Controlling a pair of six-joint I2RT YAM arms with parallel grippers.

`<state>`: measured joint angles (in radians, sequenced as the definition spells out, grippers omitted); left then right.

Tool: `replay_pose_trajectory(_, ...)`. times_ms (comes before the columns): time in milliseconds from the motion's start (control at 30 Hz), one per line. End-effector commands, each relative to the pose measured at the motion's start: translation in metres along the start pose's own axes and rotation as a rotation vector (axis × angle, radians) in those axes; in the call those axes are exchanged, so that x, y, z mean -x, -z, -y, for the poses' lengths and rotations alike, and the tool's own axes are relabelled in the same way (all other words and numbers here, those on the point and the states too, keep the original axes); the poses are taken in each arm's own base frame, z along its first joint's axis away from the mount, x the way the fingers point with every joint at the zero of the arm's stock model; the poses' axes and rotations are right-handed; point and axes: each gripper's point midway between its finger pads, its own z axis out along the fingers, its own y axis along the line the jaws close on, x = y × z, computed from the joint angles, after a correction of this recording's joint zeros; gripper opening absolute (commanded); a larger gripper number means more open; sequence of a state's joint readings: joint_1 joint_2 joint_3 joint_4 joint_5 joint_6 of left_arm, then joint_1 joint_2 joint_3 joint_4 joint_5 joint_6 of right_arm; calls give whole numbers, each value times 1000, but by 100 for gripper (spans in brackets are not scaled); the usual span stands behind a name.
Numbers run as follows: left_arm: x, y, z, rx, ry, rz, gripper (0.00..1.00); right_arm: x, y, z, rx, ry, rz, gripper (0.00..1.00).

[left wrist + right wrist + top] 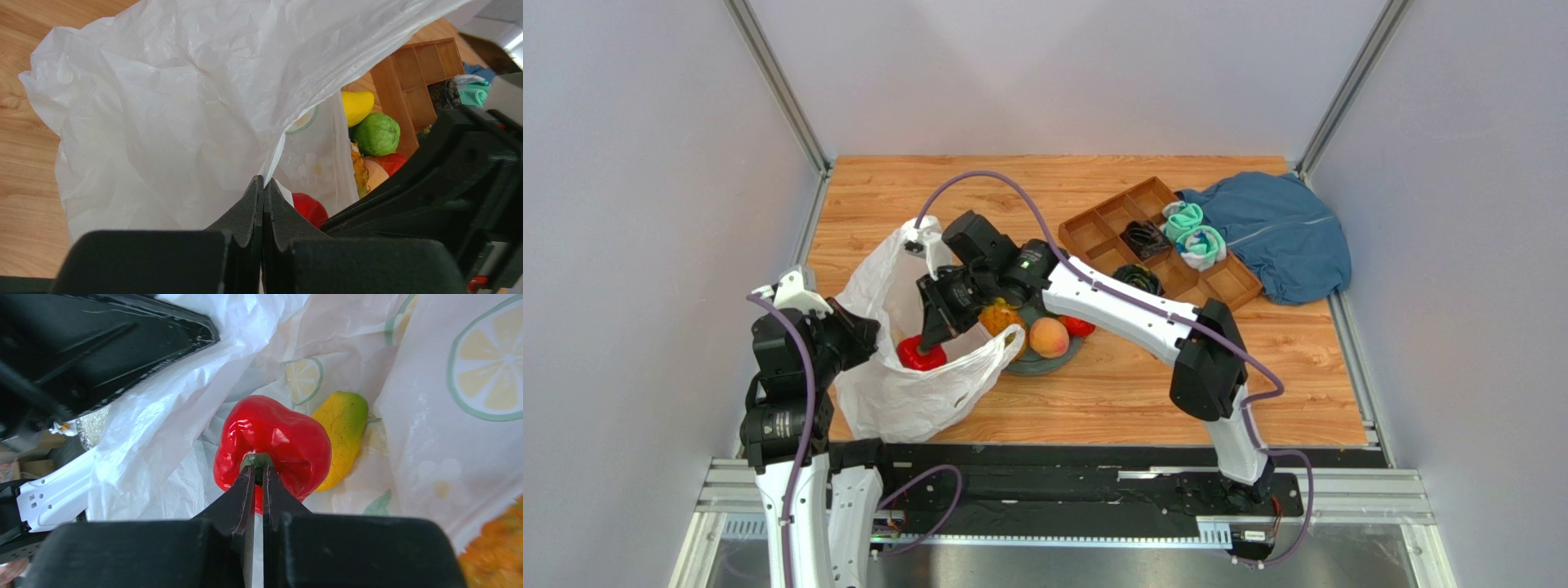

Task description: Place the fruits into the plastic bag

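The white plastic bag [903,395] with citrus prints lies at the left of the table with its mouth held up. My left gripper [263,184] is shut on the bag's thin edge [172,110]. My right gripper [258,468] is shut on the green stem of a glossy red fruit [276,438], hanging inside the bag's mouth [918,354]. A yellow-green mango [344,425] lies inside the bag beside it. On a grey plate [1051,363] right of the bag sit the pineapple [1001,319], a peach [1049,337] and another red fruit [1078,326]. A green round fruit [377,133] and a yellow banana [356,105] show past the bag.
A wooden compartment tray [1100,233] stands at the back right, holding rolled teal socks [1194,233] and black ones. A blue cloth [1277,233] lies beside it. The right arm's forearm [1112,306] reaches over the plate. The left arm [787,368] stands at the table's left edge.
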<state>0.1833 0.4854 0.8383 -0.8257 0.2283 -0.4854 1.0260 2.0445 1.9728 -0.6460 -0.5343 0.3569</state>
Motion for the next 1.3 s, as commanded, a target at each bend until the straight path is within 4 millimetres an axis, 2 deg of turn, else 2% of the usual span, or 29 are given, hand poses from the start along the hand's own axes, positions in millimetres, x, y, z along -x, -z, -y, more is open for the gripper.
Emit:
replay_pose_trajectory(0, 8, 2, 7, -28, -4, 28, 0, 19, -4, -26, 95, 3, 46, 11)
replay_pose_trajectory(67, 6, 2, 7, -28, -5, 26, 0, 12, -7, -21, 88, 5, 25, 30)
replay_pose_trajectory(100, 6, 2, 7, -30, -6, 26, 0, 10, -8, -19, 84, 3, 19, 47)
replay_pose_trajectory(167, 7, 2, 7, -28, -4, 26, 0, 9, -7, -19, 79, 9, 21, 60)
replay_pose_trajectory(200, 7, 2, 7, -29, -5, 28, 0, 8, -7, -18, 78, 12, 20, 70)
replay_pose_trajectory(233, 7, 2, 7, -29, -5, 28, 0, 9, -6, -18, 74, 15, 24, 74)
replay_pose_trajectory(367, 7, 2, 7, -30, -3, 29, 0, 12, -3, -20, 71, 26, 36, 77)
replay_pose_trajectory(700, 8, 3, 6, -27, -10, 34, 0, 16, 5, -24, 65, 41, 62, 73)
replay_pose_trajectory(967, 7, 5, 6, -21, -12, 33, 0, 48, 49, -42, 33, 93, 203, 72)
replay_pose_trajectory(1033, 8, 6, 6, -21, -15, 36, 0, 58, 64, -34, 5, 82, 241, 72)
replay_pose_trajectory(1067, 8, 6, 5, -17, -14, 35, 0, 63, 76, -37, 0, 84, 266, 72)
replay_pose_trajectory(1100, 8, 6, 5, -17, -15, 35, 0, 70, 87, -28, -29, 73, 296, 72)
replay_pose_trajectory(1133, 9, 7, 5, -16, -17, 39, 0, 68, 91, -19, -50, 55, 299, 72)
replay_pose_trajectory(1167, 9, 7, 5, -15, -19, 38, 0, 76, 112, -14, -70, 48, 340, 73)
replay_pose_trajectory(1233, 11, 9, 6, -12, -21, 42, 0, 78, 131, 3, -123, 9, 379, 74)
replay_pose_trajectory(1267, 11, 9, 6, -11, -23, 44, 0, 72, 140, 28, -175, -34, 383, 75)
